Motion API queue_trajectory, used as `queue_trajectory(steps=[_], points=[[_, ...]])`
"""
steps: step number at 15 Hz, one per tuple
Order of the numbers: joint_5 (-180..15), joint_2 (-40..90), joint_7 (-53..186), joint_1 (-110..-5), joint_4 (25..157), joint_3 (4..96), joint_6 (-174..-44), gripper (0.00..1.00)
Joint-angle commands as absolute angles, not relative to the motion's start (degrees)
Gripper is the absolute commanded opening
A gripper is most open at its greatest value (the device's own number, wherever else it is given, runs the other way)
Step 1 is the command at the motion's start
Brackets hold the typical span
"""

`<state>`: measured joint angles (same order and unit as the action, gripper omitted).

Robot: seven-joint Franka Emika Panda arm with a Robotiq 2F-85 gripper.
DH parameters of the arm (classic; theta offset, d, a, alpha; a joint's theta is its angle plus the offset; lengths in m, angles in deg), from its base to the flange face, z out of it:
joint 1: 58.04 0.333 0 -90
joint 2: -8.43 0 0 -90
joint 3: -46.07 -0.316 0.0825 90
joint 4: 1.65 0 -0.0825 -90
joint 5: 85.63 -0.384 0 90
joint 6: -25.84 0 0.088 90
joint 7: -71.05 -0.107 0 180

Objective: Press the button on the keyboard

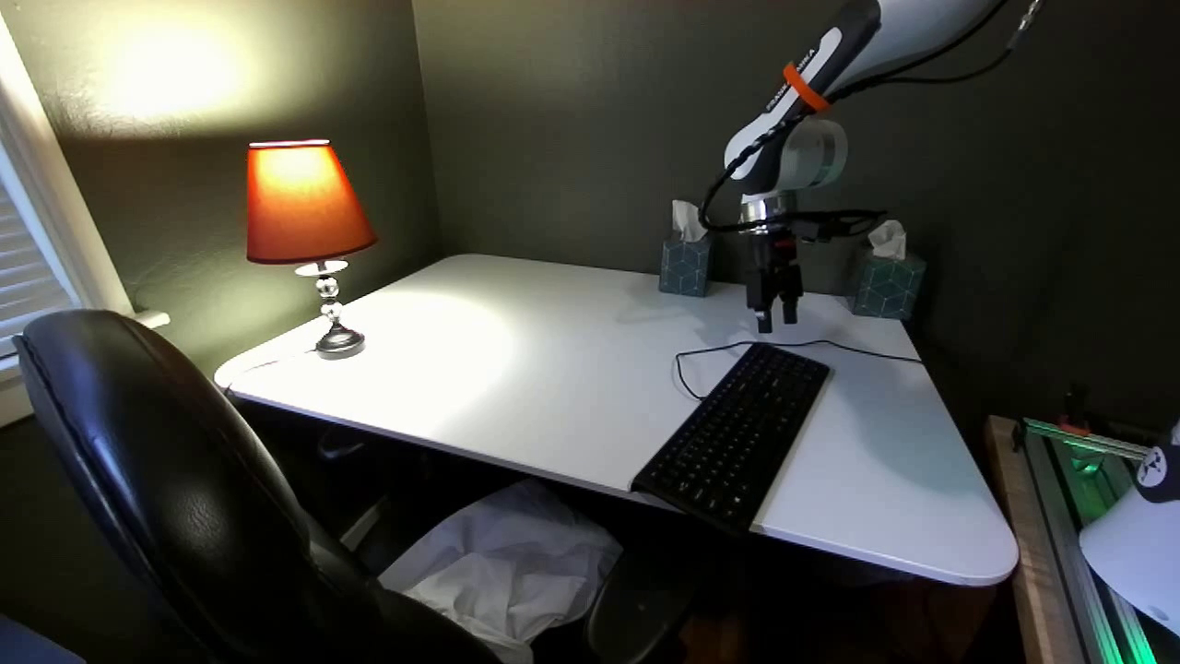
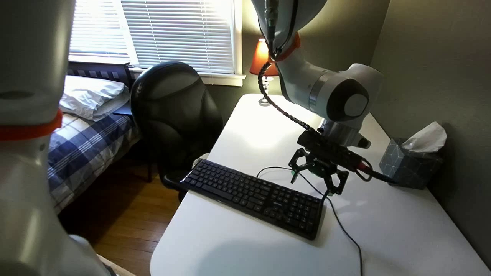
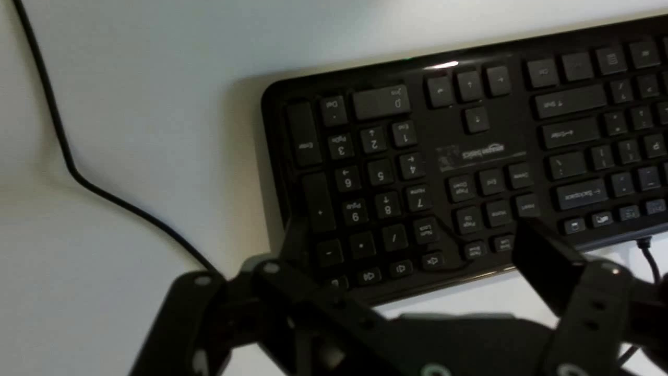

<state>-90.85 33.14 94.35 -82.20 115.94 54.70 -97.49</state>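
The long black keyboard (image 1: 737, 433) lies flat on the white table in both exterior views (image 2: 253, 195). One end sticks out past the table's edge. In the wrist view its number pad and nearby keys (image 3: 480, 151) show upside down. A thin black cable (image 1: 830, 344) runs from its back edge across the table. My gripper (image 1: 777, 318) is open and empty, pointing down, above the table near the number-pad end, apart from the keyboard. Its spread fingers show in an exterior view (image 2: 312, 184). In the wrist view the fingers (image 3: 415, 235) overlap the keyboard's back edge.
Two tissue boxes (image 1: 684, 267) (image 1: 888, 286) stand at the table's wall side, one close to the arm. A lit red lamp (image 1: 309, 203) stands at the far end of the table (image 1: 553, 323). A black chair (image 2: 174, 115) stands at the open edge.
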Motion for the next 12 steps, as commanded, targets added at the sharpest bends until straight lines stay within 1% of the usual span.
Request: queue_trajectory(steps=[1,12], points=[[-92.58,29.72,95.33,-81.62,120.34,54.80,-100.69,1.00],[-91.66,23.90,94.28,-80.33,126.58,55.87,-106.56,1.00]])
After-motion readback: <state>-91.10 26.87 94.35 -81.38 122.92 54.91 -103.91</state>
